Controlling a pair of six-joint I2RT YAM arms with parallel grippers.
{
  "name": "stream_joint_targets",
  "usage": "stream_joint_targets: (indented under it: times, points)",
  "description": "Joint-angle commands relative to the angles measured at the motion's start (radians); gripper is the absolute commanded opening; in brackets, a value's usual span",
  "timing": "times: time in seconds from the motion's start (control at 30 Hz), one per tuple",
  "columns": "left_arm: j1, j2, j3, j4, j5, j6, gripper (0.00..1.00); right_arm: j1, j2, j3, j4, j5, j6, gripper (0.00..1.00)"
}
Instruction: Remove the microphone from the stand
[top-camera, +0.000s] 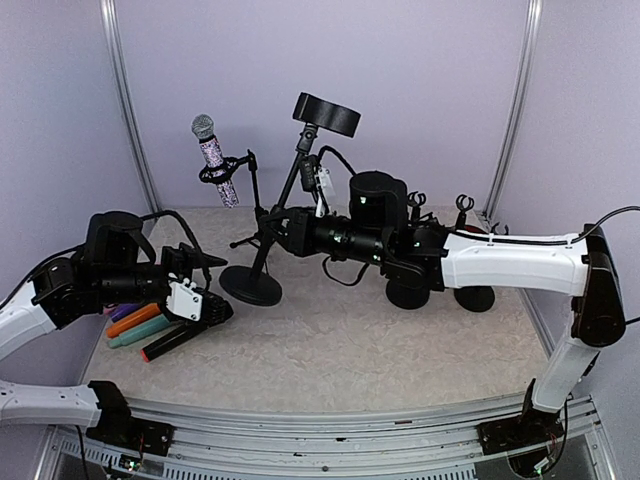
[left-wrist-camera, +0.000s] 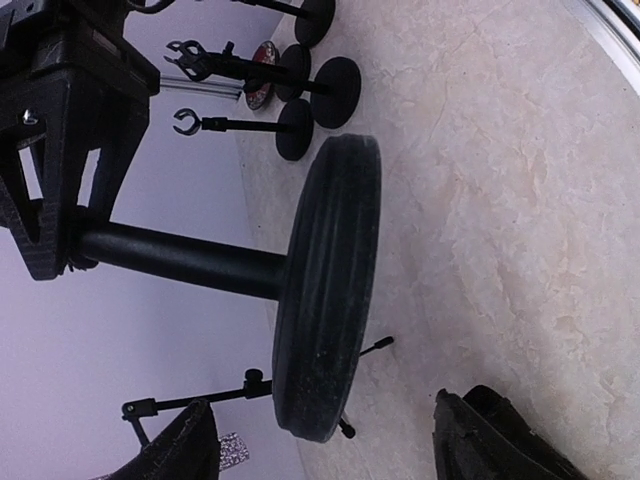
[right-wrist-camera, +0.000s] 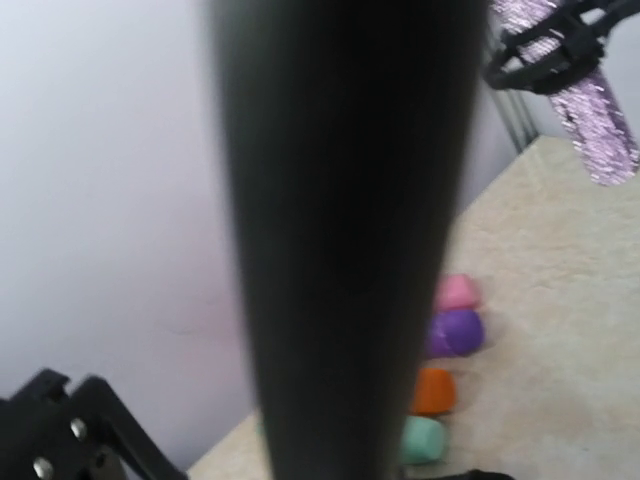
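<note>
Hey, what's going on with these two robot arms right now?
The right gripper has its jaws closed on the pole of the stand, apparently bracing it. The microphone sits in the stand's clip, not yet removed. The left gripper hangs low near the stand's base with its jaws open, holding nothing.

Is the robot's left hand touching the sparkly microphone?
Apart. The top view shows the left gripper low by the markers, while the microphone sits high in its clip, with a clear gap between.
</note>
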Motion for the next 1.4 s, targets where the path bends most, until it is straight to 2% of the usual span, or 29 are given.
stream_joint_targets:
  times: [0.0,0.07,0.23,0.33,0.47,0.6,0.63,0.8,0.83,0.97,1.2,1.37]
  points:
    - [-0.053,0.004,0.007,0.059,-0.044,0.056,0.66,-0.003,-0.004,0.086,0.037,-0.047,0.051,0.0]
    - [-0.083,0.02,0.028,0.015,-0.066,0.058,0.57,-0.001,-0.002,0.095,0.044,-0.048,0.05,0.0]
    - [-0.106,0.034,0.054,0.025,-0.088,0.053,0.47,0.007,0.009,0.128,0.043,-0.062,0.034,0.0]
    - [-0.109,0.026,0.029,0.062,-0.113,0.09,0.34,0.014,0.02,0.15,0.03,-0.076,0.025,0.0]
    - [-0.121,0.006,-0.023,0.142,-0.139,0.126,0.31,0.024,0.034,0.165,0.036,-0.099,0.02,0.0]
    - [-0.128,0.006,-0.042,0.174,-0.156,0.14,0.36,0.039,0.041,0.179,0.038,-0.117,0.003,0.0]
    - [-0.129,0.007,-0.043,0.18,-0.157,0.139,0.35,0.043,0.04,0.18,0.039,-0.119,-0.002,0.0]
    - [-0.13,0.0,-0.052,0.229,-0.152,0.13,0.02,0.065,0.037,0.184,0.057,-0.139,-0.021,0.0]
    - [-0.131,-0.005,-0.058,0.246,-0.152,0.131,0.0,0.068,0.038,0.185,0.063,-0.145,-0.027,0.0]
    - [-0.132,-0.032,-0.086,0.299,-0.137,0.127,0.0,0.071,0.031,0.169,0.12,-0.211,-0.051,0.0]
    - [-0.153,-0.126,-0.17,0.452,-0.08,0.16,0.0,0.071,0.029,0.137,0.357,-0.58,-0.026,0.0]
    - [-0.155,-0.132,-0.175,0.453,-0.061,0.159,0.0,0.074,0.035,0.15,0.415,-0.758,-0.027,0.0]
